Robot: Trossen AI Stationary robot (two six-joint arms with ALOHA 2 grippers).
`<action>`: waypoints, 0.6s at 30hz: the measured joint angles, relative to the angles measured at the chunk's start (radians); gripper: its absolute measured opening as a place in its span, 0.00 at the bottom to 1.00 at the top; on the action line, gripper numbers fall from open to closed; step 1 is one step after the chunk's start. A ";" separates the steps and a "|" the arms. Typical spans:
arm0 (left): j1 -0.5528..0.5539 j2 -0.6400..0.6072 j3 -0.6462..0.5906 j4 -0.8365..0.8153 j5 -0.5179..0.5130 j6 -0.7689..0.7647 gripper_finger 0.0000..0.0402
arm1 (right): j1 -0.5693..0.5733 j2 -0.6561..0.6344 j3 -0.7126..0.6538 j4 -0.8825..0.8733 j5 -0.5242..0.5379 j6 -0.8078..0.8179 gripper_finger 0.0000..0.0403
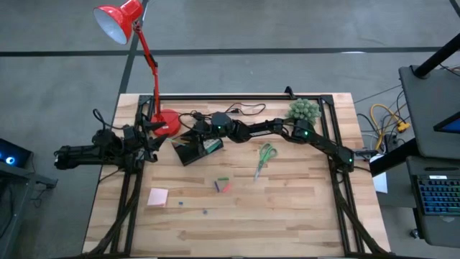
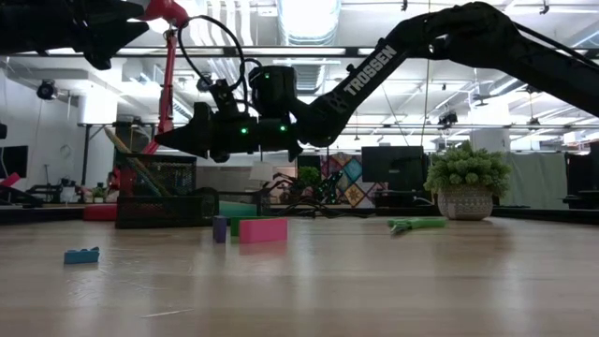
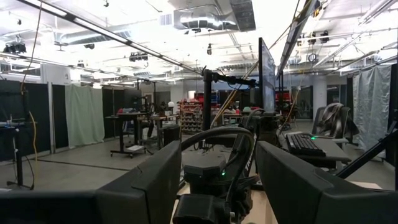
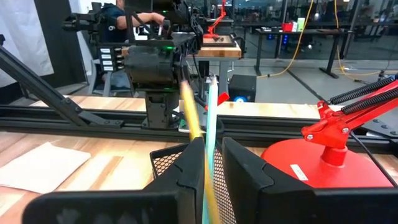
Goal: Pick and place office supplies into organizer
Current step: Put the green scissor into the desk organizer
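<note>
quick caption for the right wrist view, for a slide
Right gripper poised over the black mesh organizer, a pencil and a pen upright between its fingers, red lamp base beside.

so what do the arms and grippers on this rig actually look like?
Both arms are black, jointed tube segments. The right arm carries white TROSSEN lettering on its forearm link, with small green status lights at the wrist. The right gripper and the left gripper each have two broad, flat black fingers. A black cable loops above the left gripper's base.

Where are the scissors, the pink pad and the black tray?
scissors [image 1: 266, 154]: high view, on the green handles.
pink pad [image 1: 158, 196]: high view, middle of its top face.
black tray [image 1: 188, 153]: high view, on its near wall.
</note>
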 joint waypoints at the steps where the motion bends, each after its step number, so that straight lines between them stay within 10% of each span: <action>1: 0.000 0.000 0.000 0.000 0.000 0.000 0.49 | 0.000 0.000 0.000 0.000 0.000 0.000 0.12; 18: 0.000 0.000 0.000 0.000 0.000 0.000 0.49 | 0.000 -0.013 0.001 -0.002 0.000 0.000 0.12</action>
